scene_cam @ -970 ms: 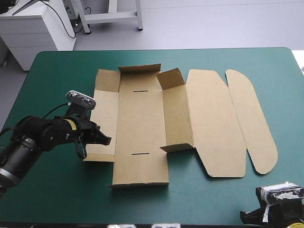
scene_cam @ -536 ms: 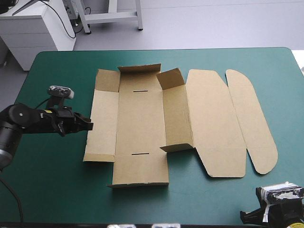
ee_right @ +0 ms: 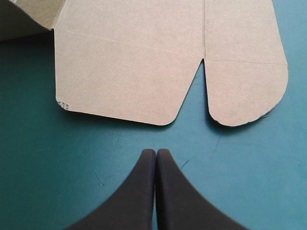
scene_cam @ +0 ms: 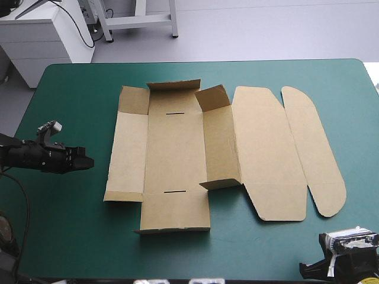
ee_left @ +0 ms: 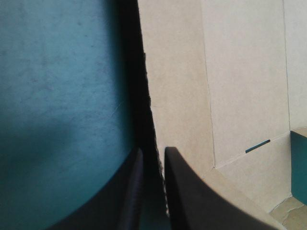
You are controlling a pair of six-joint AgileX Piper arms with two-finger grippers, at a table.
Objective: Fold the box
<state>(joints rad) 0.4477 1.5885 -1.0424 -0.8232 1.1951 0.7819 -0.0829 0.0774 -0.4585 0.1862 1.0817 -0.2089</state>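
On the teal-green cover (scene_cam: 71,236) from above, the creased brown box (scene_cam: 177,154) lies opened out mid-table; the left gripper (ee_left: 153,152), fingers nearly touching and empty, has drawn back off its edge, while the right gripper (ee_right: 156,152), pressed closed on nothing, faces rounded flaps.

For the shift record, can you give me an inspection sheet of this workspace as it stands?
surface: teal-green cover, faint scuffs toward the near right corner.
job's things: box, brown sheet mostly flat; far flaps and one side wall partly raised, lid panels flat.
clutter: nothing seen.
grippers: left gripper beside the box's left edge, apart from it, fingers all but together, holding nothing; right gripper shut, short of the box's near edge.
cables: black cable along the left arm, more by the white cabinet.
surroundings: white drawer unit and metal stand frame beyond the table.
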